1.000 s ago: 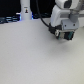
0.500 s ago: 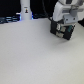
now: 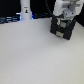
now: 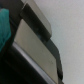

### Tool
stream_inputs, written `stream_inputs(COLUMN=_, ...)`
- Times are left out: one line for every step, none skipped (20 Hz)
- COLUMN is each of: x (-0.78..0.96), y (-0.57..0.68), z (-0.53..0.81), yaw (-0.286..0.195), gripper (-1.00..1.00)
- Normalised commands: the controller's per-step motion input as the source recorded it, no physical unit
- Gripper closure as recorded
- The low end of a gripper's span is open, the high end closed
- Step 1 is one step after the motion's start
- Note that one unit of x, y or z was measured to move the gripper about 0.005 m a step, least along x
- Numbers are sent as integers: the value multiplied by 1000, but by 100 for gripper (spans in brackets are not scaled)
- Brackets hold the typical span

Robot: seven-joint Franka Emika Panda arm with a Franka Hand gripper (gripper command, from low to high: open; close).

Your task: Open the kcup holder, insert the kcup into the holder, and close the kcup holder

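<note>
My gripper is the black boxy unit at the back on the exterior view's right, with small pale marks on its front. My white arm comes down right over it, and the gripper [image 3: 61, 21] is over bare table. The wrist view is blurred and very close: pale flat panels with dark edges [image 4: 35, 47], and a teal-green shape [image 4: 4, 27] at the picture's border that is part of my gripper. Nothing I can name as the kcup shows in the exterior view.
A tall white bottle-like object [image 3: 25, 10] stands at the back on the exterior view's left, in front of dark equipment with blue lights. The pale table surface [image 3: 35, 57] stretches across the foreground.
The arm has tilted the gripper to point more downward, over bare table.
</note>
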Motion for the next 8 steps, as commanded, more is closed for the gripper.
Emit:
stream_inputs(x=-14, y=233, z=1000, yaw=56, gripper=-100)
stream_inputs(x=25, y=225, z=1000, yaw=56, gripper=-100)
stream_inputs(x=112, y=220, z=1000, yaw=33, gripper=-100)
stream_inputs(x=-93, y=207, z=259, yaw=18, gripper=-100)
stream_inputs(x=118, y=38, z=403, yaw=-5, gripper=-100)
stream_inputs(x=20, y=5, z=21, yaw=-2, gripper=-100)
stream_inputs(x=21, y=4, z=7, yaw=-4, gripper=-100)
stream_inputs(x=20, y=5, z=10, yaw=-3, gripper=-100)
